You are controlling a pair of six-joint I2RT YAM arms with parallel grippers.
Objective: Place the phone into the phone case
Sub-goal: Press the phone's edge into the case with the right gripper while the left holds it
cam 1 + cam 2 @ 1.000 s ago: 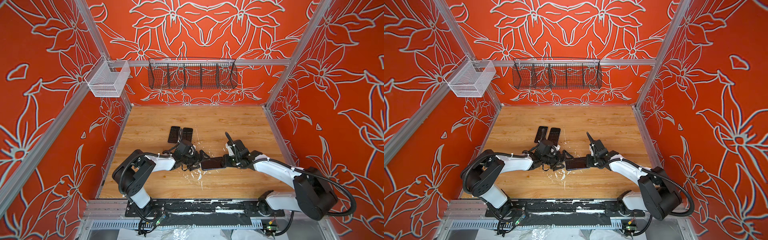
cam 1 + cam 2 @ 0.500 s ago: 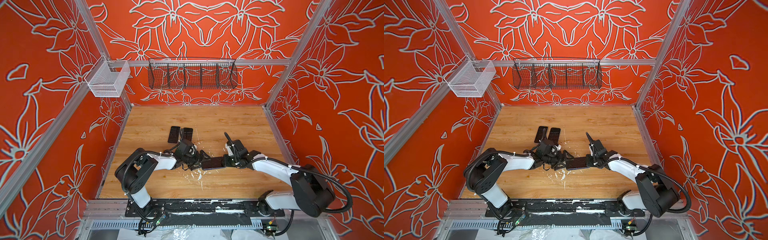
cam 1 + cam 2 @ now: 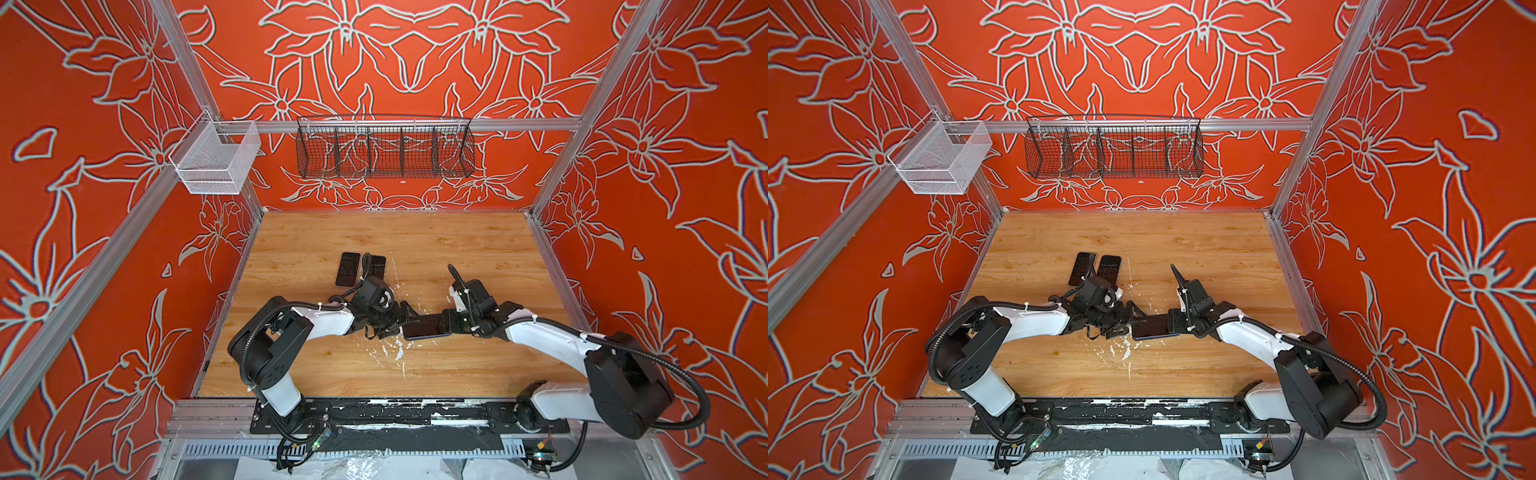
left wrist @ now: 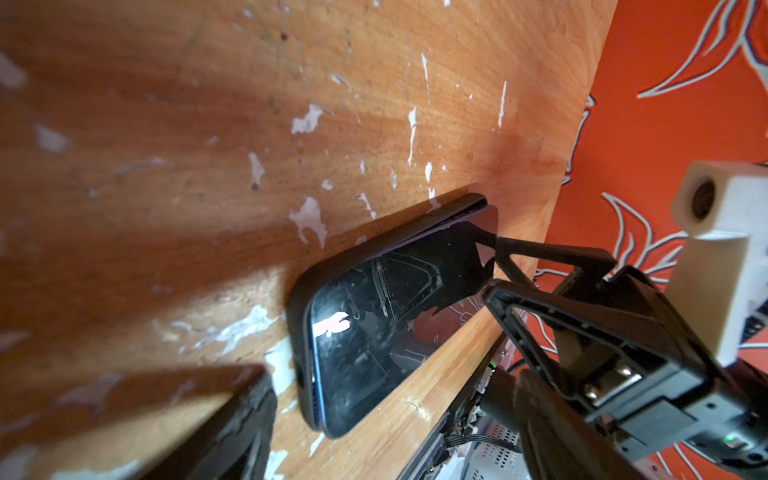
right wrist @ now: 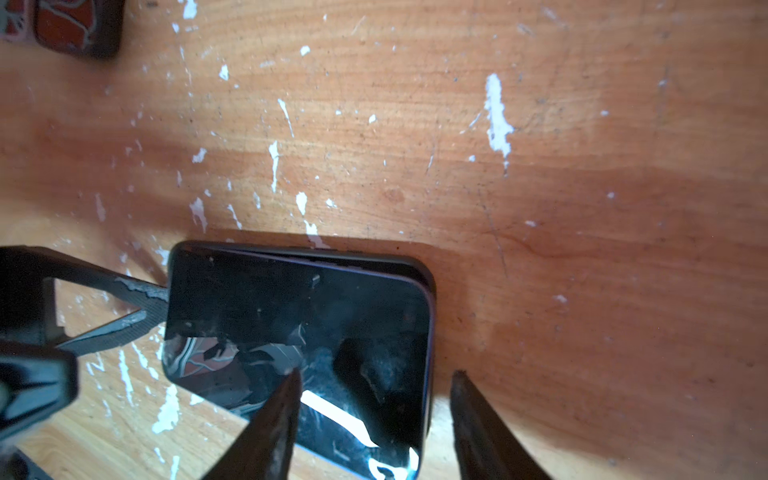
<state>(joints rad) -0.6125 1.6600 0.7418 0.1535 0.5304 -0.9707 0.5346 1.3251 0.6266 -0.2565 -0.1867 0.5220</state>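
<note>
Converging low on phone [image 3: 424,326]: left arm [image 3: 328,323], right arm [image 3: 544,338].

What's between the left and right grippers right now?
The phone, askew on its case, lies on the table between the left gripper and right gripper; both top views show it.

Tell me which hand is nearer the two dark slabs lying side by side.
Left. The left hand is just front-right of the slabs, at the middle phone's left end; the right hand is farther right, over that phone's other end.
</note>
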